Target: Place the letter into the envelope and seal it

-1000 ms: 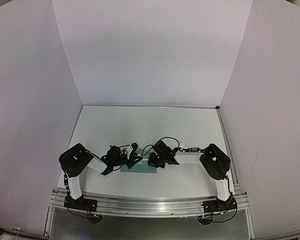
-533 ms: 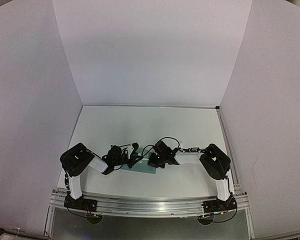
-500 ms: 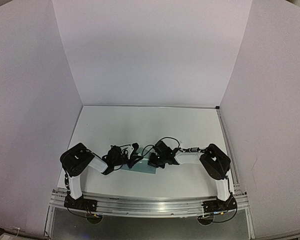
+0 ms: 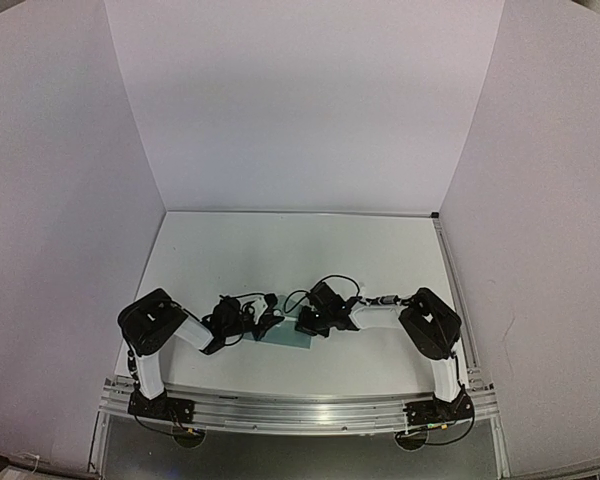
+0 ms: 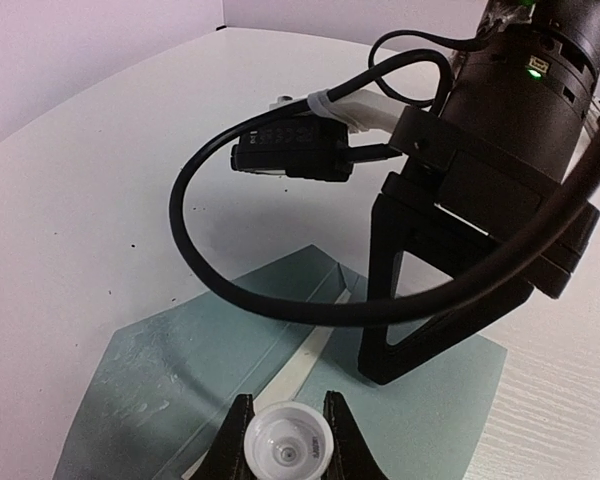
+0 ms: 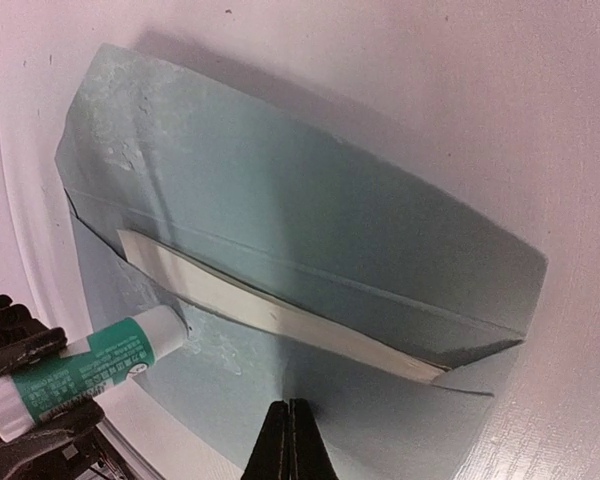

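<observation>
The teal envelope (image 4: 286, 338) lies flat on the table between both arms, its flap open. A pale strip of the letter (image 6: 270, 316) shows at the envelope's (image 6: 310, 200) opening; the rest of it is hidden inside. My left gripper (image 5: 286, 440) is shut on a small white glue stick (image 6: 90, 365) with a green label, whose tip touches the envelope just beside the letter strip (image 5: 315, 345). My right gripper (image 6: 288, 440) is shut with nothing in it, its tips down on the teal paper near the envelope's edge.
Wet glue smears (image 6: 115, 135) mark the envelope near one corner and by the stick's tip. The right arm's black wrist and cable (image 5: 280, 290) hang close over the envelope (image 5: 170, 370), right in front of the left gripper. White walls enclose the table (image 4: 300, 250).
The left gripper with the glue stick has shifted slightly over the envelope. The right gripper stays put on the paper.
</observation>
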Action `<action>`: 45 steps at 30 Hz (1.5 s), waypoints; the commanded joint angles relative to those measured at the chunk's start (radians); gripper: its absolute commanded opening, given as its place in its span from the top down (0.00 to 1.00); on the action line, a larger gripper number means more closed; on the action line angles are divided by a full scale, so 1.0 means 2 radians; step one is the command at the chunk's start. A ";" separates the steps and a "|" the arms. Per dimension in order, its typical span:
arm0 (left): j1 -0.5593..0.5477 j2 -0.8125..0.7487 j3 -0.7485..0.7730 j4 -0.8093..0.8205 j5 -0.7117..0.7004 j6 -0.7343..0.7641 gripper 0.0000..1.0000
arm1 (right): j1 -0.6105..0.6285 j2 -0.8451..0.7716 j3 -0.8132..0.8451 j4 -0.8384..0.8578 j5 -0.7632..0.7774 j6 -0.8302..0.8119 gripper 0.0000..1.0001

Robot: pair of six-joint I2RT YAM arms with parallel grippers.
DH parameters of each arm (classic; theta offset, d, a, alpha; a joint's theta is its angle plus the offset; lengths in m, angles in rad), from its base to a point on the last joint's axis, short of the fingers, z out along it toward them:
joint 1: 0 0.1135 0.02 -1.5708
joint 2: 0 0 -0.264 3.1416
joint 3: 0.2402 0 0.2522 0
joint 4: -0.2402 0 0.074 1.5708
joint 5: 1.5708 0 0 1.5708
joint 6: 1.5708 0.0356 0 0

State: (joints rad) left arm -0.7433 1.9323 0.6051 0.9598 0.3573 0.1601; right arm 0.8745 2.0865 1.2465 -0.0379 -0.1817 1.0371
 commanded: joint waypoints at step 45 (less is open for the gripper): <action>-0.011 0.006 0.039 -0.024 0.000 0.000 1.00 | 0.000 0.008 0.006 -0.036 -0.011 -0.025 1.00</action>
State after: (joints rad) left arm -0.7666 1.9344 0.6689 0.9073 0.3628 0.1747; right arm 0.8745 2.0869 1.2499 -0.0467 -0.2073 0.9996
